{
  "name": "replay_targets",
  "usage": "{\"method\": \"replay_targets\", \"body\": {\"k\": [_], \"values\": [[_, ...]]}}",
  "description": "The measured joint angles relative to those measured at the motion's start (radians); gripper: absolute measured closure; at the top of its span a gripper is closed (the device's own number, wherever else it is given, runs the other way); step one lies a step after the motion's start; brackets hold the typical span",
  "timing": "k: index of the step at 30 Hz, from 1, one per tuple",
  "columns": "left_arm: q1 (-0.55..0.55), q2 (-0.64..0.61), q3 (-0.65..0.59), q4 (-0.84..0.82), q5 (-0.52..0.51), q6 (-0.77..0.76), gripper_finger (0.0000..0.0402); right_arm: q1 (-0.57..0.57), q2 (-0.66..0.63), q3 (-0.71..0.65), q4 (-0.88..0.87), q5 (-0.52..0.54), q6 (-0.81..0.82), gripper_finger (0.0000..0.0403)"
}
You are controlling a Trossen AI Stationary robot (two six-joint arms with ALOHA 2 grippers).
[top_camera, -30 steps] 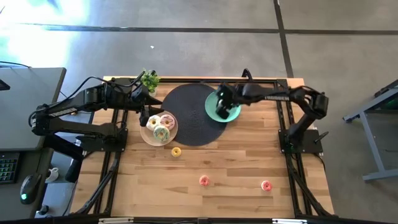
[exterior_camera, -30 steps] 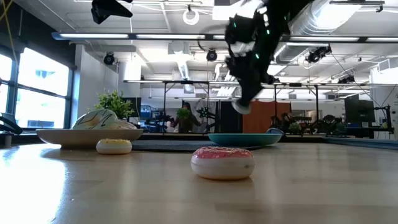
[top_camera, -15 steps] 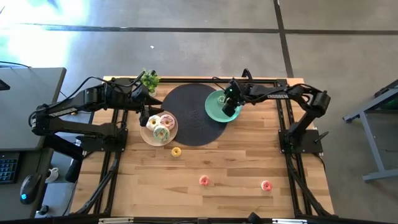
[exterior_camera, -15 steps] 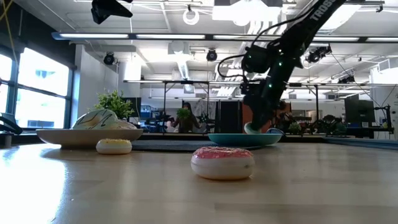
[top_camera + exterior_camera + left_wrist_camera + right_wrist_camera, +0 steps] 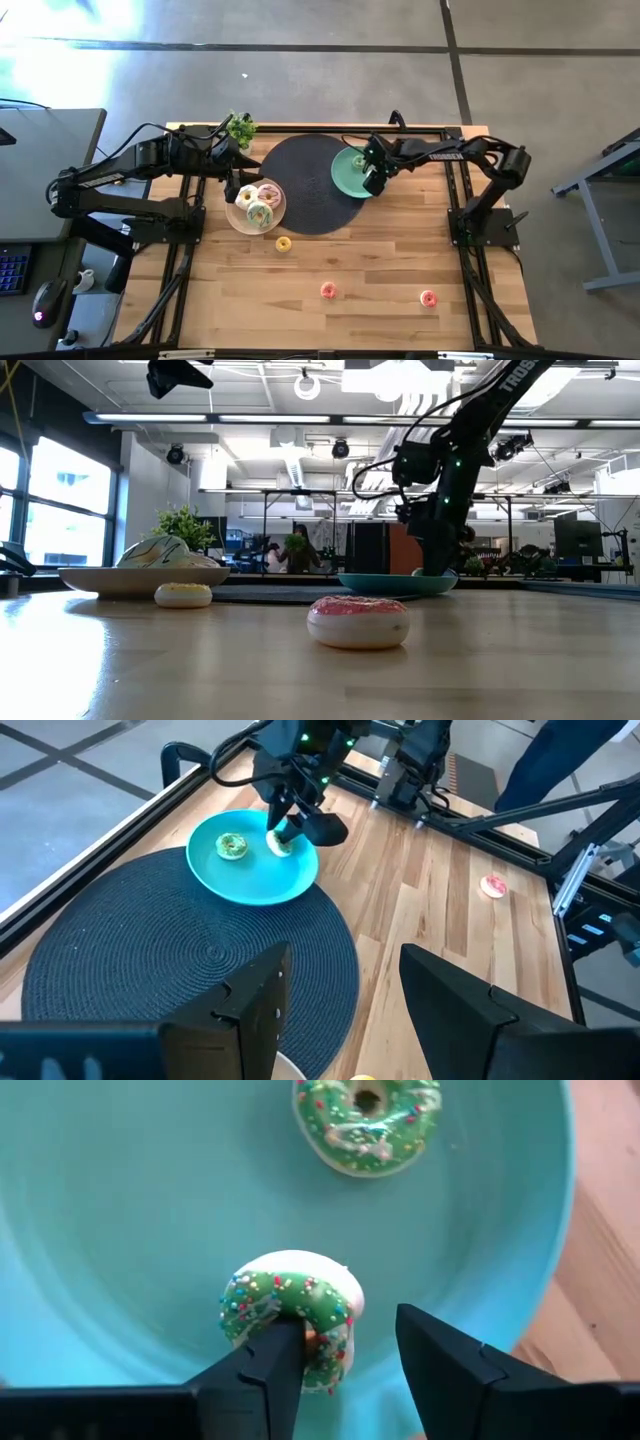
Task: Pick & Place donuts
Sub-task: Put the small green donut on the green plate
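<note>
My right gripper stands open over the teal plate, at the plate's near right part. A green-frosted donut stands tilted on the plate between its fingers, close to one of them. A second green donut lies flat farther in on the plate. My left gripper waits open beside the beige plate, which carries several frosted donuts. A yellow donut, a red-orange one and a pink one lie loose on the wood. My right gripper comes from above, pointing down at the plate. The tip of one finger stands at the donut's hole, against the ring's inner edge; the other finger is clear of it. The donut stands tilted, its lower edge on the teal plate.
A round black mat lies between the two plates, with the teal plate on its right edge. A small green plant stands at the far left. A person in blue stands beyond the table. Bare wood lies along the near half.
My right gripper has come down from above the teal plate, a little toward the table's right and near edges, carrying the green-frosted donut. The donut was lifted clear a second ago and now stands on the plate.
</note>
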Motion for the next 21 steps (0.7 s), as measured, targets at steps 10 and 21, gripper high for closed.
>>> {"method": "replay_targets", "body": {"k": [10, 21], "values": [[0.0, 0.0, 0.0, 0.0, -0.022, 0.0, 0.0211, 0.055, -0.087, 0.0, -0.006, 0.024, -0.01, 0.0264], [0.0, 0.201, -0.186, 0.421, -0.123, 0.027, 0.0211, 0.067, -0.257, 0.001, 0.005, 0.011, 0.047, 0.0266]]}}
